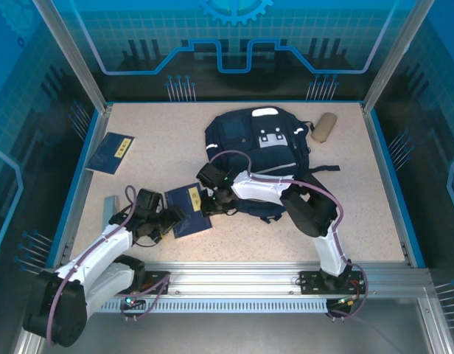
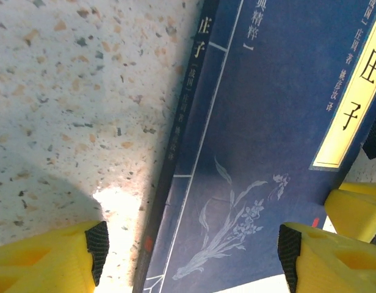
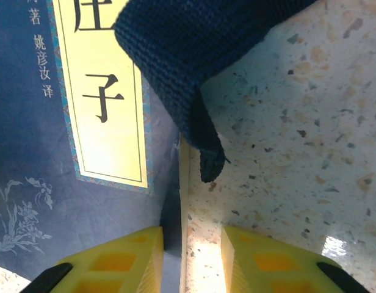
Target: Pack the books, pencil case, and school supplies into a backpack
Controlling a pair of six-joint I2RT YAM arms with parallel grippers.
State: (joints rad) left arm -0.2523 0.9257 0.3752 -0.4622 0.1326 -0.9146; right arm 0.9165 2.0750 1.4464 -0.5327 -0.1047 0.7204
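Top external: the navy backpack (image 1: 260, 158) is lying on the desk (image 1: 157, 122). A navy book (image 1: 189, 210) is lying at its near-left corner, and the pencil case (image 1: 323, 127) is resting by its far-right side. Left fingers (image 2: 54, 262) are standing wide over this book. Right fingers (image 3: 139, 247) are sitting narrow astride its edge, grip unclear.

Left gripper (image 2: 194, 253) low, jaws wide apart. Right gripper (image 3: 192, 256) low, jaws narrowly apart; right arm (image 1: 308, 210) folded, reaching leftward.
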